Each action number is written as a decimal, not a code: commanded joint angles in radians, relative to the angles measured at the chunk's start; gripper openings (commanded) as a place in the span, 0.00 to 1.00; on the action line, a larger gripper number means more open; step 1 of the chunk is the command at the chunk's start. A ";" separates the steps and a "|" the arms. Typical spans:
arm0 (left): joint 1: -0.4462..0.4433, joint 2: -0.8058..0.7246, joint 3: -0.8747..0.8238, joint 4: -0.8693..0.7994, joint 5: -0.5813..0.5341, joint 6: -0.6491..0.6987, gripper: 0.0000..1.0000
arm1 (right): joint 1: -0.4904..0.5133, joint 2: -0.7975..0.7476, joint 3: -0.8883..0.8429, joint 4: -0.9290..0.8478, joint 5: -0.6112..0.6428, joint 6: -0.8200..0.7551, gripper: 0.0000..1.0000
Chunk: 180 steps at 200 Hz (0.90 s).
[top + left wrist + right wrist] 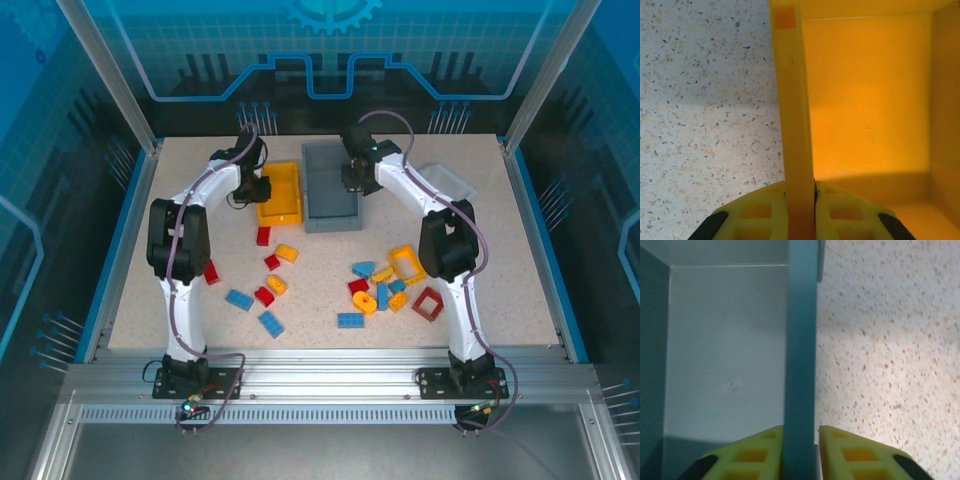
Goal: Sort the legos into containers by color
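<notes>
At the upper middle of the top view, the yellow bin (283,200) is the leftmost of three, its long axis running up and down the frame. The left gripper (257,189) is clenched on its left wall. In the left wrist view that wall stands pinched between the fingers (760,217), and the floor that shows is plain yellow.

Just beside it on the right, the larger grey bin (330,195) lies the same way, long axis up the frame. The right gripper (354,181) is opening around its right wall, with a finger on each side in the right wrist view. The floor that shows there is plain grey.

Further right and apart from both, the white bin (447,180) lies slanted, its long axis running from upper left to lower right.

The bricks (277,284) lie loose on the speckled table (150,250) below the bins, in two clusters. The left cluster starts with a red brick (211,271) and includes a blue brick (270,323) at lower centre. The right cluster holds a yellow square frame (406,262), and a red square frame (428,303) is the rightmost piece.
</notes>
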 commanded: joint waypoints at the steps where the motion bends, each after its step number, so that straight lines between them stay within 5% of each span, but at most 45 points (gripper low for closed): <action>1: -0.007 0.030 0.022 -0.035 -0.004 0.033 0.01 | -0.007 0.017 0.055 -0.037 -0.023 -0.006 0.33; 29: -0.007 -0.009 0.019 -0.040 -0.021 0.010 0.25 | -0.013 -0.069 -0.034 -0.017 -0.016 0.008 0.52; 79: -0.013 -0.232 -0.080 0.027 -0.006 -0.095 0.50 | -0.162 -0.505 -0.479 0.126 -0.051 0.185 0.61; 122: -0.093 -0.522 -0.355 0.207 0.066 -0.185 0.58 | -0.397 -0.726 -0.792 0.191 -0.212 0.611 0.65; 180: -0.210 -0.741 -0.603 0.344 0.153 -0.329 0.59 | -0.468 -0.688 -0.902 0.278 -0.286 1.067 0.81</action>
